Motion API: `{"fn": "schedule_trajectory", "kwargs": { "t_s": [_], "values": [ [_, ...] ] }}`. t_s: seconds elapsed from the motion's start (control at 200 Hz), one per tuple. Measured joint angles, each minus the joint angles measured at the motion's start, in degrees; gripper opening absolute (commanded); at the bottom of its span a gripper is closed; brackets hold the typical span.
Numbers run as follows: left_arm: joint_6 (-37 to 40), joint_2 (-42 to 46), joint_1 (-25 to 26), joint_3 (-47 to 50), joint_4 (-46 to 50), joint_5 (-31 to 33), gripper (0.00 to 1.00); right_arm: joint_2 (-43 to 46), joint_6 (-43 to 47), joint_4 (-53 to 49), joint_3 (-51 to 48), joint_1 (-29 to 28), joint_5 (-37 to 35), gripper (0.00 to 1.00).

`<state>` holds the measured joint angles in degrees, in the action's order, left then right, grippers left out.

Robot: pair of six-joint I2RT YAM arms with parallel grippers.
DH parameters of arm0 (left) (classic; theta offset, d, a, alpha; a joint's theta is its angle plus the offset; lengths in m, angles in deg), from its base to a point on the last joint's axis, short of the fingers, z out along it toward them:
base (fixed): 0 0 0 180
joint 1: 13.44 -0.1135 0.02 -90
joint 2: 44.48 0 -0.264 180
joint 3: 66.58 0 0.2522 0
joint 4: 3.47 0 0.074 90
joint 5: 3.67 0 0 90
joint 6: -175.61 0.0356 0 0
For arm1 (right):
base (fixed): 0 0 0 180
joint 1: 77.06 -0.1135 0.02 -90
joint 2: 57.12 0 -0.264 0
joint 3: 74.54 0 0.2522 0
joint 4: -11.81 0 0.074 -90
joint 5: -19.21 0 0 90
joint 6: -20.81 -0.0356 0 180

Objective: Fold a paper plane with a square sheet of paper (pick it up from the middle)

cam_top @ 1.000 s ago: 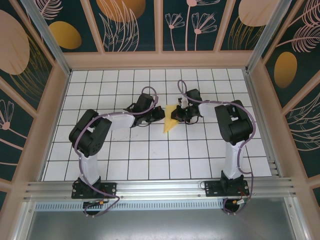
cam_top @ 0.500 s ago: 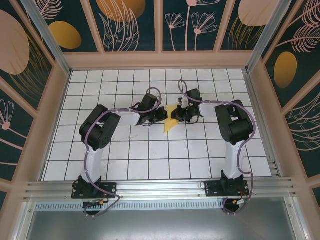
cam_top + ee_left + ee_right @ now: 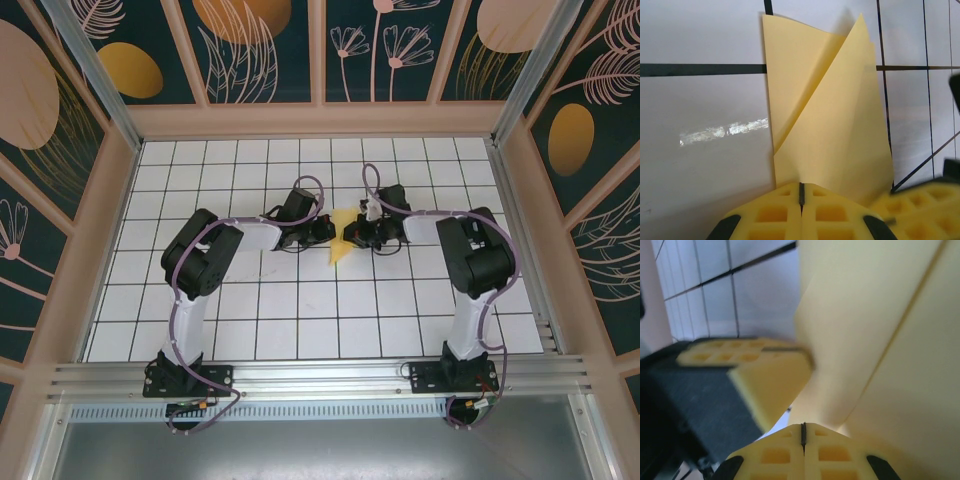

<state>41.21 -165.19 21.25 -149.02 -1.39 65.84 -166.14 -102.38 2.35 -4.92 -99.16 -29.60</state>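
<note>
Arms bend inward, left pincer [image 3: 326,232] and right pincer [image 3: 350,236] pinching folded paper [image 3: 339,252].

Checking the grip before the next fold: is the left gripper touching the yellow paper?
Touching. The left wrist view shows the left gripper shut on the folded yellow paper, whose bottom edge is pinched in the seam between the fingertips.

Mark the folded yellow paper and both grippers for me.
folded pale yellow paper sheet [image 3: 830,125], left wrist view, on the broad folded flap.
left gripper [image 3: 801,192], left wrist view, seam between its shut yellow fingertips.
right gripper [image 3: 803,432], right wrist view, seam between its shut yellow fingertips.
</note>
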Motion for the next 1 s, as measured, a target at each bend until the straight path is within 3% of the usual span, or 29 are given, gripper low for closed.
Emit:
{"fn": "schedule_trajectory", "kwargs": {
  "t_s": [0.34, 1.001],
  "values": [
    [0.1, 0.0, 0.0, 0.1, -0.1, 0.2, 0.00, 3.0, -8.7, 9.0, -7.3, -3.1, 1.4, 0.04],
    [0.3, 0.0, 0.1, 0.2, -0.1, 0.7, 0.00, 0.0, -8.7, 9.8, -6.7, -4.3, 2.3, 0.05]
  ]
}}
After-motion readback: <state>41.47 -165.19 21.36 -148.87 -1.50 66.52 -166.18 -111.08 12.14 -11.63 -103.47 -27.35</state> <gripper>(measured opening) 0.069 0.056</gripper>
